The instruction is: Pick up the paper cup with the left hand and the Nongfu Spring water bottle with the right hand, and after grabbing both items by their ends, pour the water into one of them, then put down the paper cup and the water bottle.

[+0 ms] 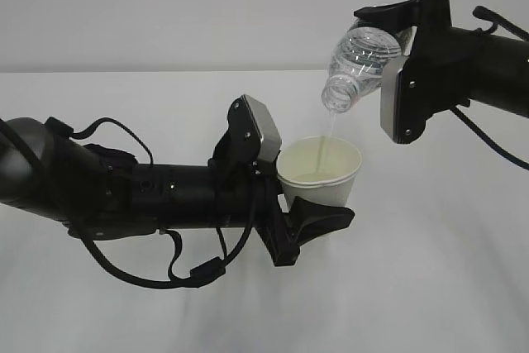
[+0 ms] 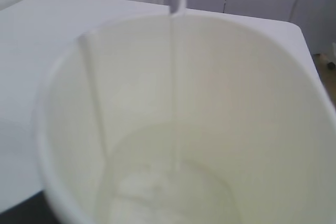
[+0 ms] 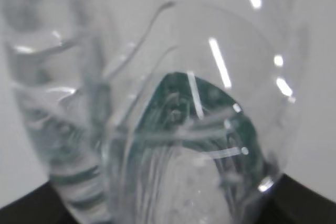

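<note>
Exterior view: left hand (image 1: 307,219) reaches in from the left over the white table (image 1: 446,270), jaws clamped on the base of the paper cup (image 1: 321,173), held upright above the surface. Right hand (image 1: 403,32) grips the Nongfu Spring water bottle (image 1: 360,67) by its bottom end, mouth tipped down over the cup. Thin stream of water (image 1: 331,131) falls into the cup; a shallow pool shows inside.

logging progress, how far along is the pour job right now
Done: the left gripper holds the paper cup and the right gripper holds the tilted water bottle. In hand: a thin stream of water falls into the cup, pooling inside. Left: finish pouring, set both down.
</note>
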Robot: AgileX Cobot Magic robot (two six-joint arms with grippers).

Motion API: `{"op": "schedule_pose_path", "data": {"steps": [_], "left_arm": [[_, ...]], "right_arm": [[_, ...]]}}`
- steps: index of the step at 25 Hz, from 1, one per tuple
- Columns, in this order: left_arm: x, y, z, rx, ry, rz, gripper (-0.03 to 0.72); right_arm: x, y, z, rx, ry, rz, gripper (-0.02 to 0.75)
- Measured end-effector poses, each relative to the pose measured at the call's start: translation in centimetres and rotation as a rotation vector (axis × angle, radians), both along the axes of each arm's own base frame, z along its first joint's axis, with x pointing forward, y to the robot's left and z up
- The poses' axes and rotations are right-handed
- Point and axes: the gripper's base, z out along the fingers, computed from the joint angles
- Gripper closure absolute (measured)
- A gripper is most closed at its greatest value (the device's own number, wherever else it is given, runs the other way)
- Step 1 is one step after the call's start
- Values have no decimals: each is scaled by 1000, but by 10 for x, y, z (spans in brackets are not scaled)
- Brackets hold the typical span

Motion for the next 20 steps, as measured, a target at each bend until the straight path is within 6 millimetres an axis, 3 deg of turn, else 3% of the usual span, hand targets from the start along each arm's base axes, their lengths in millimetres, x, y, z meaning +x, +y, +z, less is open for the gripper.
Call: {"op": "schedule_pose_path", "data": {"steps": [20], "left_arm": [[-2,0,-1,11,-6,-24,238]], "right_arm": [[0,0,1,-11,-13,3,272]]}}
